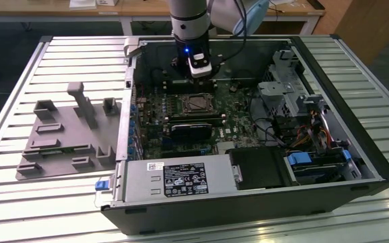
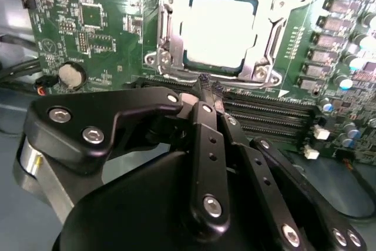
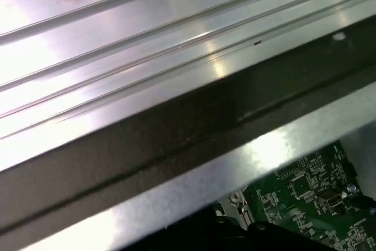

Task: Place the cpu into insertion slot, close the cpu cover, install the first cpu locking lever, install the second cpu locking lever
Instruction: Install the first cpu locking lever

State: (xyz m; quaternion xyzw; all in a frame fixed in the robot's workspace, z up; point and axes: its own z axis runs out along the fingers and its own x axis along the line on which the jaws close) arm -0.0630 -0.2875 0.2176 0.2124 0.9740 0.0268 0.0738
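cpu (image 2: 217, 27): 1, under 1 cpu cover (image 2: 169, 36) | pincer (image 2: 204, 83): closed, empty, at cover edge

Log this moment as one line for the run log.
cpu: seated in insertion slot | cpu cover: down over cpu | gripper: shut, tips at cover's edge

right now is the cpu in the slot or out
In. In the second wrist view the cpu lies flat inside the slot, with the cover framing its edges.
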